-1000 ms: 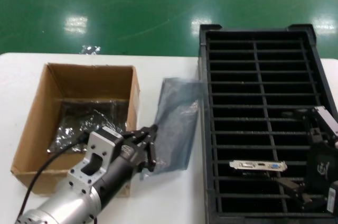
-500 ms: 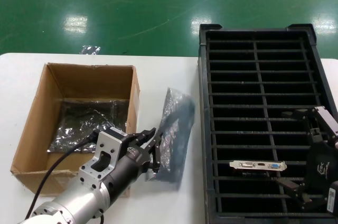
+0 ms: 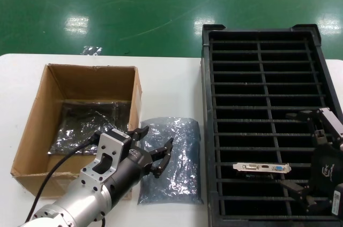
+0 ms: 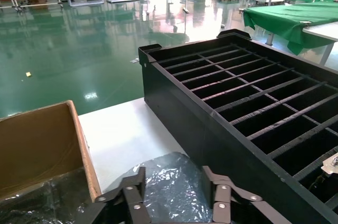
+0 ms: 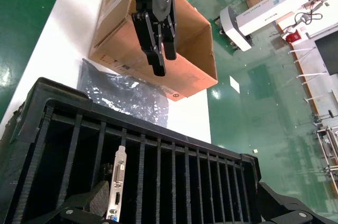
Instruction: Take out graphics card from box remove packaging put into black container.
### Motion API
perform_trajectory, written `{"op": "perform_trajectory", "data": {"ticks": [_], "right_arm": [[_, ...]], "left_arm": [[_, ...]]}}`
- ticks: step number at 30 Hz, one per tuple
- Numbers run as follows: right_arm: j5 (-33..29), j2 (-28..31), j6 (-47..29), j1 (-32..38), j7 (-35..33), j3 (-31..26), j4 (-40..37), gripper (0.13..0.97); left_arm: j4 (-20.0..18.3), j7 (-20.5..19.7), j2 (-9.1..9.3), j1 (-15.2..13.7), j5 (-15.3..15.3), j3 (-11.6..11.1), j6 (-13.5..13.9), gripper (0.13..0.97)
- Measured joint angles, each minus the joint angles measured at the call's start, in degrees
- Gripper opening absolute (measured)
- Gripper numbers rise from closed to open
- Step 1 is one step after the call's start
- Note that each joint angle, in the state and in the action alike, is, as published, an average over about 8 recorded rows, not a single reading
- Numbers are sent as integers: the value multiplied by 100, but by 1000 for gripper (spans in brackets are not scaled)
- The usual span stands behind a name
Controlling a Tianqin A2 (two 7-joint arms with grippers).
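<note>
The left hand (image 3: 155,152) had let go and stood spread open; the packaging (image 3: 174,157), crinkly grey, now lay flat on the bench (image 3: 166,77), at nine o'clock from the black container (image 3: 262,125)

packaging (image 3: 170,160) no longer pinched and hanging crumpled from the left claw (image 3: 151,149), now dropped flat on the desk (image 3: 170,85) between the box (image 3: 36,117) and the black container (image 3: 209,130), left claw fingers now spread apart above it
</note>
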Motion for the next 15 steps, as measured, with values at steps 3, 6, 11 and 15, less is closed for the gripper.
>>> {"op": "perform_trajectory", "data": {"ticks": [3,6,11,15], "right_arm": [[0,0,0,0,0,0,0,966],[17,-14,22,-4,0,0,-11,966],[128,-105,169,-31,-4,3,-90,966],[285,-231,376,-70,-12,8,-201,966]], "left_arm": [[0,0,0,0,0,0,0,389],[5,16,-8,4,-29,4,-21,462],[37,133,-60,35,-220,28,-160,536],[82,299,-132,78,-489,61,-356,587]]}}
